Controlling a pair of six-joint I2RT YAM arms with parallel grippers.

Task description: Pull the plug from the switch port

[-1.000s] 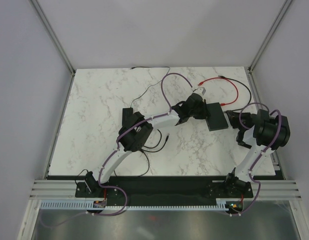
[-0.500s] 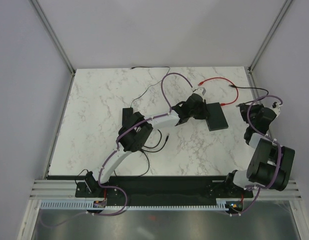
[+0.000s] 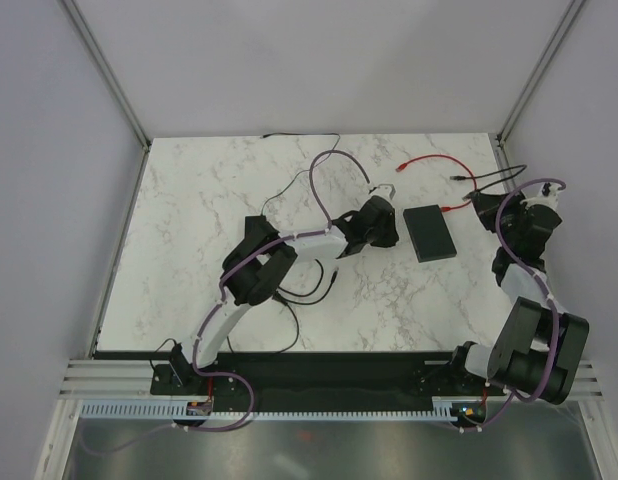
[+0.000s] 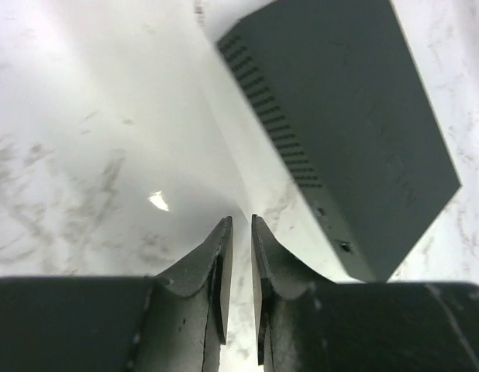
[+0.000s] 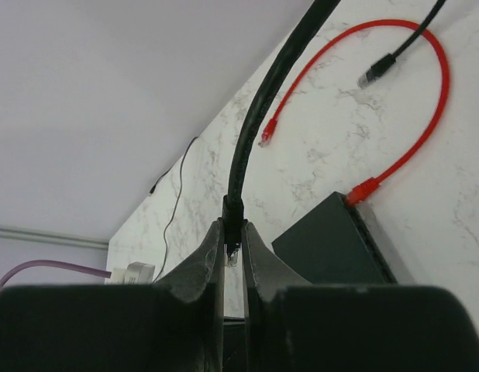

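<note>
The right gripper (image 5: pixel 233 232) is clenched on the plug (image 5: pixel 233 252) of a black cable (image 5: pixel 255 116), which rises from between its fingers. The plug hangs in the air, clear of the box (image 5: pixel 332 240). In the top view this gripper (image 3: pixel 487 208) sits at 2 o'clock from the box (image 3: pixel 430 233), near the worktop's (image 3: pixel 209 220) right edge.

A red cable (image 5: pixel 425 124) has one end seated in the box's right edge and its other end lying loose on the worktop. The port itself cannot be made out.

A second ago the right gripper was at the box's right edge; it has since drawn away toward 1 o'clock. The left gripper (image 3: pixel 391 230) was then against the box's left side and has backed off toward 9 o'clock.

The left gripper (image 4: pixel 241 232) is nearly closed, with only a slit between its fingers. It holds nothing and touches nothing, and the box (image 4: pixel 356 108) lies apart from it at 3 o'clock.
</note>
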